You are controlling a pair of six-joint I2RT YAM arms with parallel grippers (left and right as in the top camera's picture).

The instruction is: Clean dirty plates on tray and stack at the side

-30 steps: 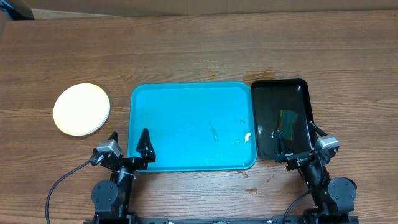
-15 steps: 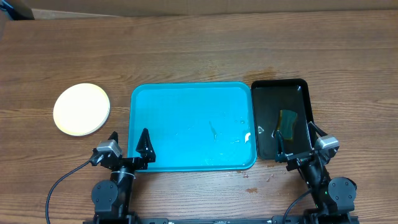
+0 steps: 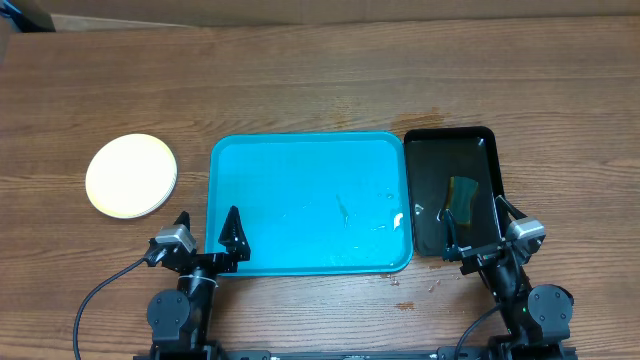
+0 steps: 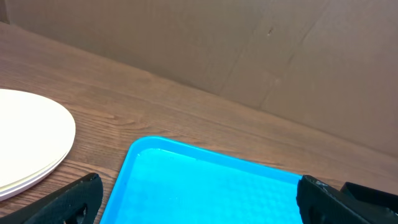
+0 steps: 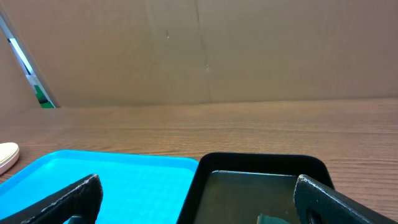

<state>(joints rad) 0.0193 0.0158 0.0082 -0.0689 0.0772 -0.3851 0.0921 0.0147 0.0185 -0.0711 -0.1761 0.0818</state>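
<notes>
**Station state: plates stacked left of the tray, both grippers wide**

1. Table (image 3: 320, 80). Brown wood-grain surface; it carries all items below. Small dark stains show near the black tray's far edge and by the tray's near right corner.

2. Tray (image 3: 290, 175). The blue tray lies at the table's centre, long side across. No plate is on it. Its floor shows faint wet-looking marks, a small dark smear (image 3: 343, 210) and a white speck (image 3: 398, 220) near the right rim. The left wrist view shows its far left corner (image 4: 205, 180); the right wrist view shows its far right corner (image 5: 124, 171).

3. Black tray (image 3: 447, 132). Narrower and glossy, it sits just beside the tray's right rim, long side running away from the arms. A small yellow-green item (image 3: 462, 192) lies inside; what it is cannot be told.

4. Plates (image 3: 131, 176). They form one stack on the table, left of the tray and well apart from it. The top plate is pale yellow. The left wrist view shows layered rims (image 4: 25, 143); the count cannot be told.

5. Left gripper (image 3: 207, 228). Jaws wide, holding nothing. It sits at the tray's near left corner, one finger over the tray, the other over the table.

6. Right gripper (image 3: 474, 222). Jaws wide, holding nothing. It sits at the black tray's near right corner.
</notes>
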